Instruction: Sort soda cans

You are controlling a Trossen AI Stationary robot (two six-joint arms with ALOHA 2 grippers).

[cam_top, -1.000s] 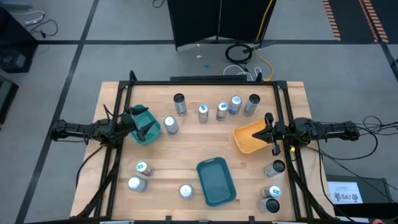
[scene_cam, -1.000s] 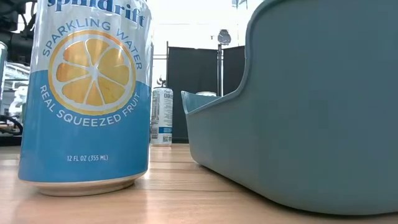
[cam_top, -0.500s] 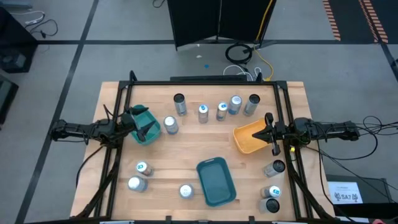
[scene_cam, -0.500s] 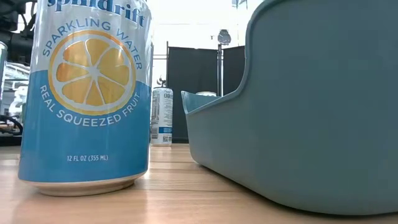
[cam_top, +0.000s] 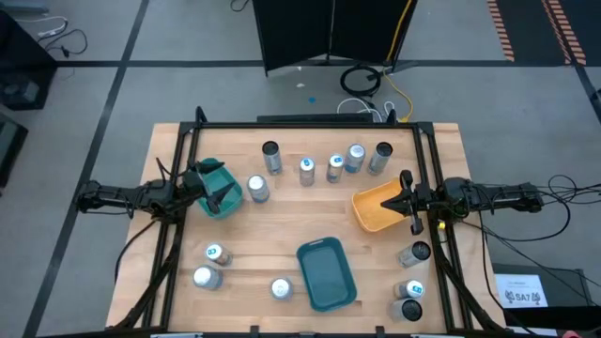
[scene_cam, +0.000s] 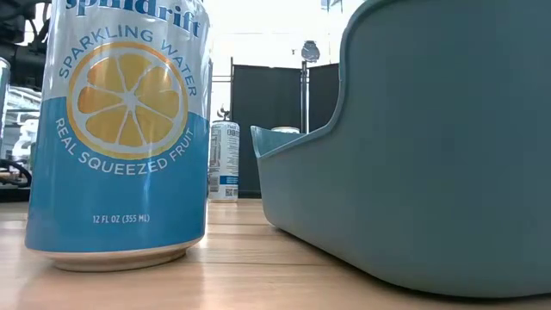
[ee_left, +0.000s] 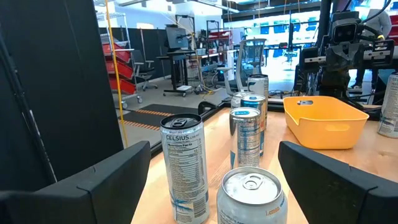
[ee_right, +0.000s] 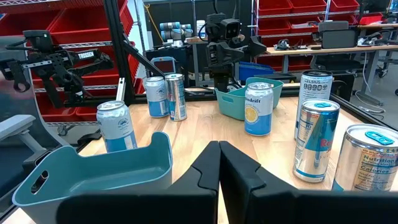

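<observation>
The sorting looks hardly started. Taking the teal rectangular plastic tray (cam_top: 326, 273) at the near middle of the wooden table (cam_top: 282, 225) as the landmark, the silver soda cans stand all around it and none lies inside it. Three cans (cam_top: 208, 266) stand to its left, the closest one (cam_top: 280, 288) just beside it. Three more (cam_top: 411, 282) stand to its right, near the table edge. A row of cans (cam_top: 331, 161) stands well beyond it, along the far side.

The orange plastic tray (cam_top: 379, 207), beyond the teal tray and to its right, seems empty. The green plastic tray (cam_top: 219, 190), beyond it and to its left, is partly hidden by the left arm, so I cannot tell its content.

The left gripper (cam_top: 214, 191) hovers over the green tray with its jaws wide apart and nothing between them; one can (ee_left: 252, 198) stands just in front of it. The right gripper (cam_top: 408, 200) waits at the orange tray's edge, fingers pressed together, holding nothing.

In my judgement, nearly every can is left to sort.
</observation>
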